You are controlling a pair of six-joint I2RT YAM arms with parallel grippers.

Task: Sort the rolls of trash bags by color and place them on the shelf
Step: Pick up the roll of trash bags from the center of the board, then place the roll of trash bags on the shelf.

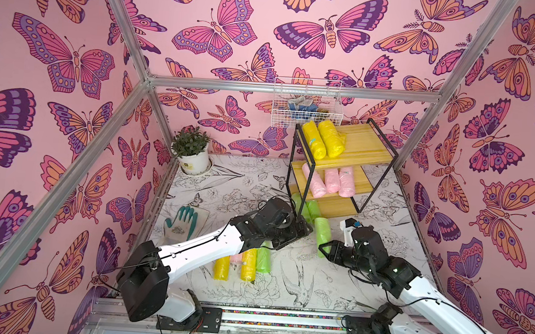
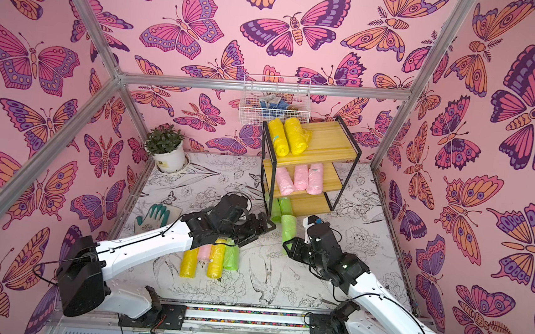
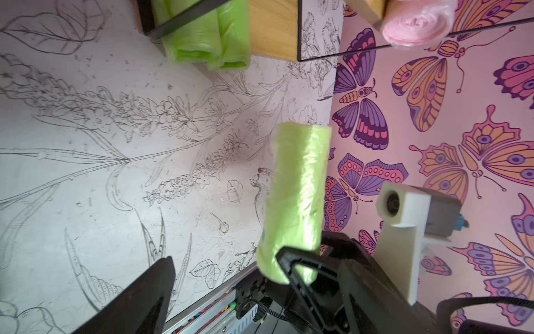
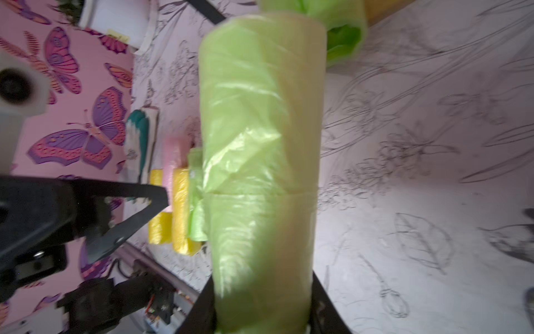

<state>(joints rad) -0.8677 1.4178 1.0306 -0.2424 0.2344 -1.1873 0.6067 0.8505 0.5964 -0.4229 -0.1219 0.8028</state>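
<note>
My right gripper (image 1: 325, 248) (image 4: 263, 303) is shut on a lime green roll (image 1: 322, 232) (image 2: 288, 229) (image 4: 260, 144), which sticks out toward the shelf (image 1: 362, 142). Just left of that roll, my left gripper (image 1: 303, 232) (image 3: 260, 306) is open and holds nothing. The shelf's top board carries two yellow rolls (image 1: 323, 139), its middle board three pink rolls (image 1: 330, 181) and its bottom board two green rolls (image 1: 308, 207) (image 3: 205, 37). Two yellow rolls, a pink one and a green one (image 1: 242, 262) (image 2: 210, 258) lie side by side on the table, partly under my left arm.
A grey-and-green glove (image 1: 182, 221) lies at the table's left. A potted plant (image 1: 193, 155) stands in the back left corner. A white wire basket (image 1: 307, 104) hangs on the wall behind the shelf. Aluminium frame posts edge the cell.
</note>
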